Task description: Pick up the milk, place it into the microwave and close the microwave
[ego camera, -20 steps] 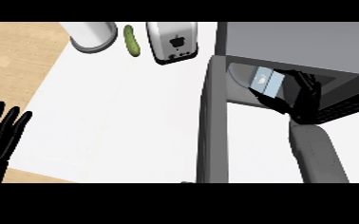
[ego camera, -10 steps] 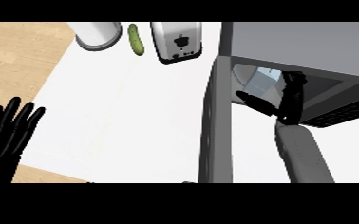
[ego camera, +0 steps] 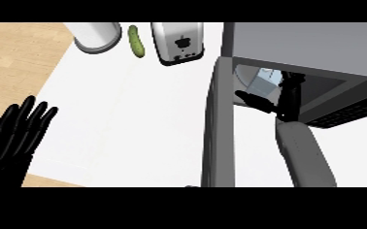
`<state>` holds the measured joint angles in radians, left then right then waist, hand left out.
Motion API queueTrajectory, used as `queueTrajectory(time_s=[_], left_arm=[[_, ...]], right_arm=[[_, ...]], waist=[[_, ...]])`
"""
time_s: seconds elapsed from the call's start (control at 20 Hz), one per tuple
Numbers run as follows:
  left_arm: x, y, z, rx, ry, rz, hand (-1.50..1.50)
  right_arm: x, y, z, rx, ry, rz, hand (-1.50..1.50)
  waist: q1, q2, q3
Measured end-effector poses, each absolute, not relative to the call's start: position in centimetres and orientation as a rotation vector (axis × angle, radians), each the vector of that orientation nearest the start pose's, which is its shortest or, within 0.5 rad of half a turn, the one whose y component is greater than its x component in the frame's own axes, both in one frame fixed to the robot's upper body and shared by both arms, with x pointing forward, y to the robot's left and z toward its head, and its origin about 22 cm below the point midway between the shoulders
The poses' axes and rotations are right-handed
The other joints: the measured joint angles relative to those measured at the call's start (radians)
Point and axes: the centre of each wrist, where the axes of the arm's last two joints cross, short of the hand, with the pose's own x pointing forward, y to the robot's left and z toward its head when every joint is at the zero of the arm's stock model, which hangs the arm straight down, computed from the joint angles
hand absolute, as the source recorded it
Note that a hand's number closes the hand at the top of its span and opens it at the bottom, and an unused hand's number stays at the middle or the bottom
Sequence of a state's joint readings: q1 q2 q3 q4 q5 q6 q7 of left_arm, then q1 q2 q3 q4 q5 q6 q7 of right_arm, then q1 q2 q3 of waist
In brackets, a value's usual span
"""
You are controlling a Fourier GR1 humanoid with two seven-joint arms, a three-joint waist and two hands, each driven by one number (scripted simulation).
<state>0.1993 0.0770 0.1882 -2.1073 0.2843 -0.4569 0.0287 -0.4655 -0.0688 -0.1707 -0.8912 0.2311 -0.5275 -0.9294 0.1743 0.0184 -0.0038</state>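
Mostly the view is filled by a wide white counter [ego camera: 129,126], with a strip of light wooden surface [ego camera: 28,53] at its left side. At the right stands a big grey box-shaped microwave [ego camera: 301,43]. Its grey door [ego camera: 215,126] is swung open and is seen from the edge, like a long upright slab. A grey right forearm [ego camera: 305,155] comes from the lower edge and goes up to the opening.

The black right hand [ego camera: 287,102] is inside the mouth of the microwave; its fingers [ego camera: 294,85] are straight and the thumb is spread out to the left, clamped on nothing. The black left hand [ego camera: 22,136] rests at the left edge, fingers up, straight and a little apart.

At the back of the counter stand a silver toaster [ego camera: 177,42] and a round pale grey container [ego camera: 94,35]. The small pale blue and white milk carton [ego camera: 265,80] is inside the microwave, just beside the right hand; I cannot tell if they touch. A green cucumber [ego camera: 136,41] lies between container and toaster.
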Motion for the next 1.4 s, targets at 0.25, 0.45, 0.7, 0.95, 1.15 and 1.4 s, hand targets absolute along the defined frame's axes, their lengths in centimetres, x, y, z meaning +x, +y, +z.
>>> queueTrajectory(time_s=[0.25,0.45,0.7,0.95,1.15,1.4], left_arm=[[17.3,28.7,9.4,-0.249,-1.929,-0.203,-1.50],[17.4,28.1,9.4,-0.248,-1.933,-0.201,-1.50],[17.6,27.4,9.1,-0.239,-1.930,-0.191,-1.50],[17.4,26.5,8.6,-0.246,-1.918,-0.198,-1.50],[17.8,26.0,7.7,-0.261,-1.895,-0.203,-1.50],[18.4,25.4,6.8,-0.297,-1.860,-0.238,-1.50]], right_arm=[[35.0,-23.2,-3.3,-0.697,-2.229,0.226,-1.50],[36.3,-23.2,-2.9,-0.638,-2.130,0.209,-1.50],[39.9,-23.3,-0.2,-0.551,-1.944,0.137,-1.50],[41.3,-23.0,0.2,-0.476,-1.853,0.114,-1.50],[41.3,-22.5,-0.5,-0.376,-1.832,0.110,-1.50],[40.3,-22.4,-2.4,-0.256,-1.843,0.092,-1.50]], waist=[[-0.012,-0.005,0.000],[-0.019,0.004,0.002],[-0.038,0.016,0.004],[-0.061,0.018,0.007],[-0.089,0.013,0.007],[-0.116,0.003,0.005]])
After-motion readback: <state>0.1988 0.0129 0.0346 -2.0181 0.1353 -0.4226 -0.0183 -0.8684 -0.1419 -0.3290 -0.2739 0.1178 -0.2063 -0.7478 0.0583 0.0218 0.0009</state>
